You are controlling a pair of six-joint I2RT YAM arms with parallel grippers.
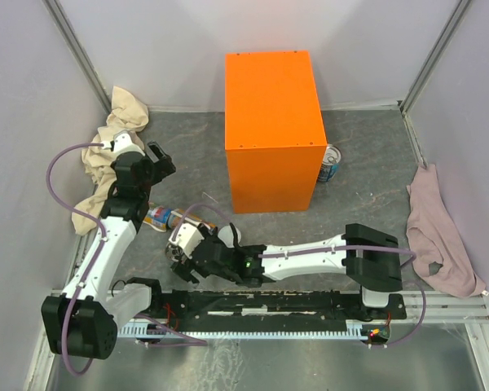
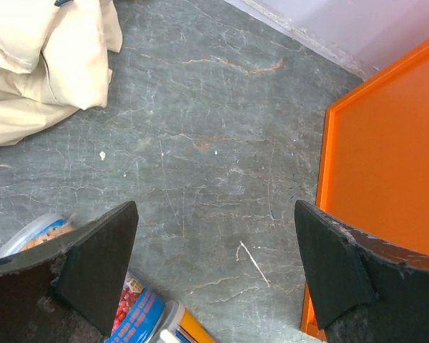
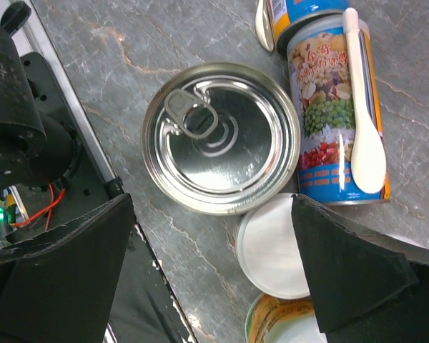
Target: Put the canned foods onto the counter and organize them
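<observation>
Right gripper (image 3: 213, 229): fingers spread fully wide, gripping and touching nothing. The steel tin (image 3: 220, 137) stands upright, pull-tab up, below and slightly beyond the gap between the jaws. A white-lidded can (image 3: 275, 246) sits close inside one fingertip, and a lying can (image 3: 332, 114) crowds the tin on the same side.

Procedure: centre the tin between the jaws, descend clear of both neighbours, then close on its wall.

Left gripper (image 2: 214, 257): released, empty. The counter (image 2: 386, 179) lies just outside one jaw.
</observation>
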